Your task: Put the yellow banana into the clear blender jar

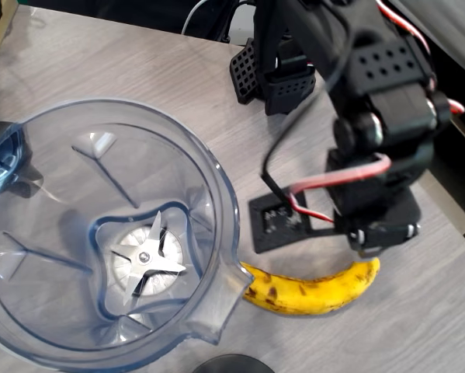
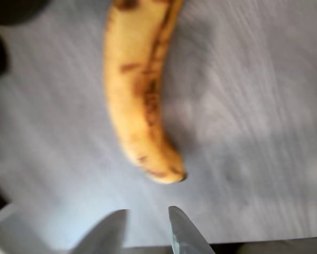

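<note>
On the grey table (image 1: pixel 100 62) the clear blender jar (image 1: pixel 30 194) stands empty, blade at its centre, the yellow banana (image 1: pixel 314 289) lies flat just beside its spout – outside it – and my gripper (image 2: pixel 146 230) hovers off the banana's tip, jaws slightly parted – holding nothing.

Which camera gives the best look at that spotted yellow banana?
The overhead view: it shows the curved, brown-spotted yellow banana whole, lying on the grey table beside the clear plastic blender jar. The wrist view is closer but blurred, and cuts off the banana's upper end.
</note>
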Robot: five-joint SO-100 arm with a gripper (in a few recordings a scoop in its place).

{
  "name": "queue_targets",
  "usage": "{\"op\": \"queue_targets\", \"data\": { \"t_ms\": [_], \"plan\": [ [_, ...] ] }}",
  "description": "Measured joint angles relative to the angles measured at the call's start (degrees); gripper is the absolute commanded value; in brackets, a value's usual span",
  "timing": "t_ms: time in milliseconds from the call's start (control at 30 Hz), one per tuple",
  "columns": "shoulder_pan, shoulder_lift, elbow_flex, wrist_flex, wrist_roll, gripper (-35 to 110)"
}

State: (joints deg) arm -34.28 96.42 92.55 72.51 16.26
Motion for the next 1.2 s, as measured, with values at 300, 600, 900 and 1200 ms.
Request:
{"op": "queue_targets", "data": {
  "t_ms": [300, 600, 900, 1200],
  "plan": [
    [-1.7, -11.5, 0.0, -4.8, -0.1, 26],
    [-2.7, -20.6, -5.0, -7.1, -0.1, 26],
    [-2.8, -23.3, -6.3, -7.6, -0.6, 25],
    [-2.8, -24.8, -6.3, -7.6, -1.3, 24]
  ]
}}
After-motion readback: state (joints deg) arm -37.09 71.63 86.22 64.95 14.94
